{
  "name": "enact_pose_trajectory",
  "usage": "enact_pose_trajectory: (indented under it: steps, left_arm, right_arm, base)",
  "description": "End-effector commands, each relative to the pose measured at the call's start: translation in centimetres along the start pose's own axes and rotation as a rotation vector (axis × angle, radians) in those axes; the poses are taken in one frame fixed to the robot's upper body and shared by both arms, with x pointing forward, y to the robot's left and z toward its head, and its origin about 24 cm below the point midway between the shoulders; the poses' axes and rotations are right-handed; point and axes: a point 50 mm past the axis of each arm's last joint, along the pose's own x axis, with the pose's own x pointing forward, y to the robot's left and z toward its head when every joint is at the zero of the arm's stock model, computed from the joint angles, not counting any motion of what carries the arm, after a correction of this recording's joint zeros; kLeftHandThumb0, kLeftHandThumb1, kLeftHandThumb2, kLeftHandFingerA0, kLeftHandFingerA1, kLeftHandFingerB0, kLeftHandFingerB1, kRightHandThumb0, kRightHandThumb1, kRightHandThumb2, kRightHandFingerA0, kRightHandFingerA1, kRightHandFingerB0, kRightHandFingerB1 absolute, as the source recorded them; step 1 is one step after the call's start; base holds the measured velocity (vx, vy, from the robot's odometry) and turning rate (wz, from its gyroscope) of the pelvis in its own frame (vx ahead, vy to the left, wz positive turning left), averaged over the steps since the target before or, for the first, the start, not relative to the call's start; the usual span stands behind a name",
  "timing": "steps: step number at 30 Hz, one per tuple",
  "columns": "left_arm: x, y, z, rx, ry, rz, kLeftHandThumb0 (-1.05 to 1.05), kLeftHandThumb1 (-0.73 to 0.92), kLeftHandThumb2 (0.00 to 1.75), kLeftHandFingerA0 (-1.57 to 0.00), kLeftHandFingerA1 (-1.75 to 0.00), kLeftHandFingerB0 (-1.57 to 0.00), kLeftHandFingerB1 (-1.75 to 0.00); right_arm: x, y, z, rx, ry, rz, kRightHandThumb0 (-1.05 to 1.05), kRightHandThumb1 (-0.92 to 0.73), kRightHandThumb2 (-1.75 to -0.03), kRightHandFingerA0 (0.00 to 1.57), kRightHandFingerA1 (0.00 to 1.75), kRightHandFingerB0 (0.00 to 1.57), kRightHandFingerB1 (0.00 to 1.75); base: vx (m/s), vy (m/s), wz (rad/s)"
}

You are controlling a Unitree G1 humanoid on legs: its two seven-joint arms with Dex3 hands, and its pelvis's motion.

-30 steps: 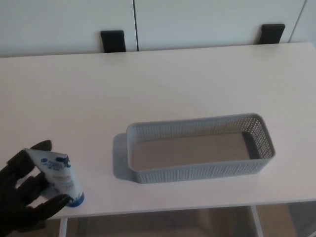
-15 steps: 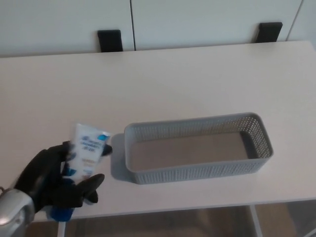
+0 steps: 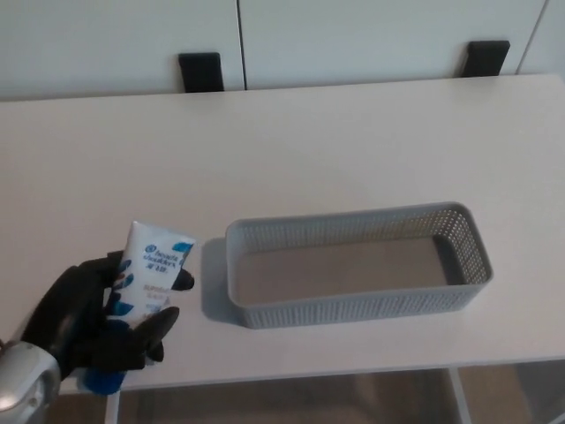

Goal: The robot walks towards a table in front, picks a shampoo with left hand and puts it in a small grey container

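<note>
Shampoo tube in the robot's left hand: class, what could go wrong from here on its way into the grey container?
The shampoo tube sits tilted in the left hand at the table edge; if it slips, it may drop off. The left wall of the grey container stands in the path; a low sweep could knock it aside.

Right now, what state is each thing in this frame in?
left hand: shut on the shampoo tube.
shampoo tube: held with its cap end down, left of the basket, not in it.
basket: upright on the table, empty.
</note>
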Motion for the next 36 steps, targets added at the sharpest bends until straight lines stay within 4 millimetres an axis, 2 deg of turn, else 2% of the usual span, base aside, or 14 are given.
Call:
enact_pose_trajectory:
  steps: [1,3,9,11,12,14,16,20,21,22,23,24,25,36]
  left_arm:
    - [-0.3,0.1,2.1,0.005,-0.076,-0.002,-0.18,0.65,0.89,-1.05,-1.4,-0.78,-0.98]
    - [-0.6,-0.6,6.6,0.112,-0.242,0.01,-0.16,0.66,0.9,-1.09,-1.35,-0.79,-0.97]
    - [-0.6,-2.6,13.4,0.219,-0.466,0.008,-0.15,0.78,0.73,-1.09,-1.35,-0.83,-0.98]
    - [-0.6,-2.8,13.8,0.223,-0.471,0.009,-0.15,0.78,0.73,-1.09,-1.35,-0.83,-0.98]
    - [-0.2,-3.8,16.2,0.308,-0.529,0.011,-0.16,0.8,0.69,-1.06,-1.29,-0.84,-0.94]
    - [-0.1,-3.9,16.6,0.319,-0.531,0.014,-0.16,0.8,0.69,-1.06,-1.29,-0.84,-0.94]
    - [2.2,-6.3,19.3,0.377,-0.554,-0.038,-0.03,0.83,0.66,-1.0,-1.28,-0.85,-0.86]
    - [3.7,-7.7,20.0,0.425,-0.542,-0.059,-0.02,0.82,0.64,-0.97,-1.21,-0.86,-0.85]
    - [4.5,-8.5,20.1,0.428,-0.518,-0.081,-0.05,0.81,0.64,-0.85,-0.65,-0.84,-0.79]
    - [4.9,-8.9,20.2,0.43,-0.507,-0.09,-0.05,0.81,0.64,-0.85,-0.65,-0.84,-0.79]
    - [5.4,-9.4,20.2,0.432,-0.507,-0.106,-0.06,0.82,0.64,-0.92,-0.88,-0.83,-0.82]
    - [6.1,-10.3,20.3,0.454,-0.484,-0.116,-0.09,0.78,0.67,-0.99,-0.8,-0.84,-0.85]
    - [6.6,-10.9,20.3,0.465,-0.466,-0.125,-0.11,0.78,0.67,-1.08,-1.09,-0.86,-0.87]
    - [8.4,-14.5,17.5,0.52,-0.354,-0.21,-0.16,0.68,0.86,-1.13,-1.14,-0.92,-0.96]
  right_arm:
    - [0.0,-0.7,-0.3,-0.002,0.021,-0.008,-0.19,-0.63,-0.58,0.69,0.45,0.54,0.39]
    - [0.0,-0.9,-0.3,-0.01,0.021,-0.004,-0.18,-0.62,-0.58,0.7,0.46,0.54,0.4]
    - [0.1,-1.0,-0.1,-0.018,0.01,0.002,-0.19,-0.64,-0.59,0.67,0.45,0.53,0.39]
    - [0.1,-1.0,0.0,-0.019,0.01,0.003,-0.19,-0.64,-0.59,0.67,0.45,0.53,0.39]
    - [0.3,-1.1,0.4,-0.034,0.002,0.004,-0.21,-0.64,-0.59,0.7,0.46,0.54,0.39]
    - [0.3,-1.1,0.5,-0.036,0.001,0.005,-0.21,-0.64,-0.59,0.7,0.46,0.54,0.39]
    - [0.3,-1.0,0.7,-0.055,-0.012,0.019,-0.21,-0.64,-0.59,0.67,0.45,0.53,0.39]
    - [0.3,-1.0,0.7,-0.052,-0.022,0.023,-0.21,-0.64,-0.59,0.66,0.45,0.54,0.4]
    - [0.3,-1.0,0.6,-0.053,-0.016,0.026,-0.21,-0.64,-0.59,0.66,0.45,0.53,0.4]
    - [0.3,-1.0,0.6,-0.054,-0.013,0.027,-0.21,-0.64,-0.59,0.66,0.45,0.53,0.4]
    - [0.3,-0.9,0.6,-0.059,-0.012,0.031,-0.21,-0.64,-0.59,0.67,0.45,0.53,0.39]
    - [0.3,-0.9,0.6,-0.058,-0.007,0.032,-0.21,-0.64,-0.59,0.67,0.44,0.53,0.39]
    - [0.3,-0.9,0.6,-0.056,-0.007,0.032,-0.21,-0.64,-0.59,0.68,0.45,0.54,0.39]
    - [0.5,-0.5,1.3,-0.057,-0.02,0.047,-0.23,-0.64,-0.59,0.67,0.45,0.54,0.39]
  base:
    - [0.0,0.0,0.0]
    - [0.0,0.0,0.0]
    - [0.0,0.0,0.0]
    - [0.0,0.0,0.0]
    - [0.0,0.0,0.0]
    - [0.0,0.0,0.0]
    - [0.0,0.0,0.0]
    - [0.0,0.0,0.0]
    - [0.0,0.0,0.0]
    - [0.0,0.0,0.0]
    - [0.0,0.0,0.0]
    - [0.0,0.0,0.0]
    - [0.0,0.0,0.0]
    - [0.0,0.0,0.0]
